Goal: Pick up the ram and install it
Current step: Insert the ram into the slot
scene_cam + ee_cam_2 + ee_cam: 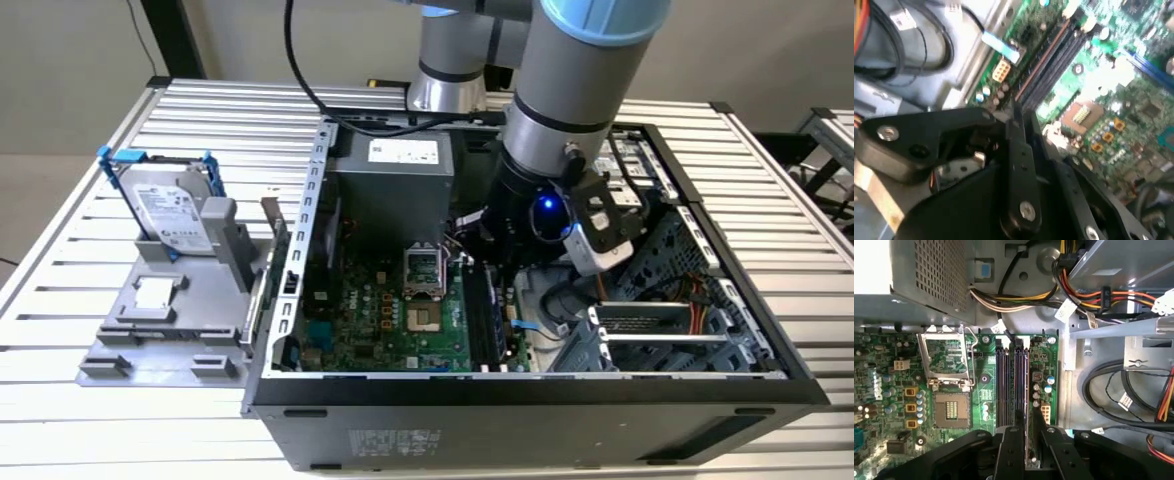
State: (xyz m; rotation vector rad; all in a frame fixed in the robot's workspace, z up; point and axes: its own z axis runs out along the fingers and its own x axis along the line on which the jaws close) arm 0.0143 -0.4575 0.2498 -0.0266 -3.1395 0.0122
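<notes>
We see the claw (1026,432) low over the motherboard's black slots (1011,385), open, not gripping the ram (1027,390).

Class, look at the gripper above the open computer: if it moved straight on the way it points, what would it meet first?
Probably the black memory slots on the motherboard, directly ahead of the gripper; the remaining gap is unclear.

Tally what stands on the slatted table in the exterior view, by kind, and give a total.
Open computer case: 1
Hard drive: 1
Blue drive bracket: 1
Grey stand: 1
Total: 4
</notes>
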